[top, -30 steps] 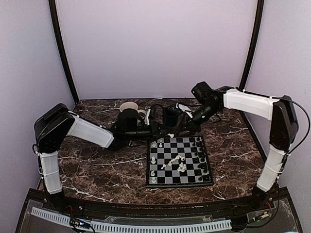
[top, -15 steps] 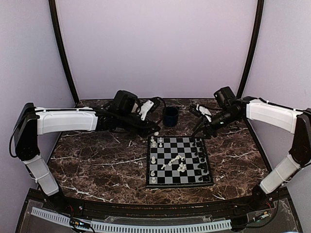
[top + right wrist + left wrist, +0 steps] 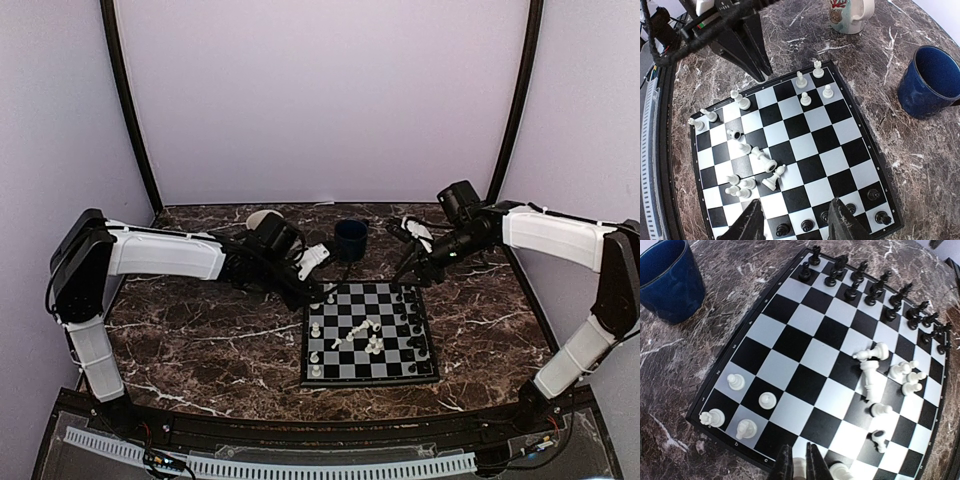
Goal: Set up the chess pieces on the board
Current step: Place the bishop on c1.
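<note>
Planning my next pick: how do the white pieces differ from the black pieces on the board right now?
The black pieces all appear upright; several white pieces lie toppled. The black pieces fill two tidy rows along one edge; the white pieces are scattered mid-board, with only a few standing near the opposite edge. Both sets share the same board.

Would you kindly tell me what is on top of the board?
Black pieces stand in rows along one edge; four white pieces stand at a corner, others lie toppled mid-board. The left end effector, gripping a white piece, hides squares beneath.
</note>
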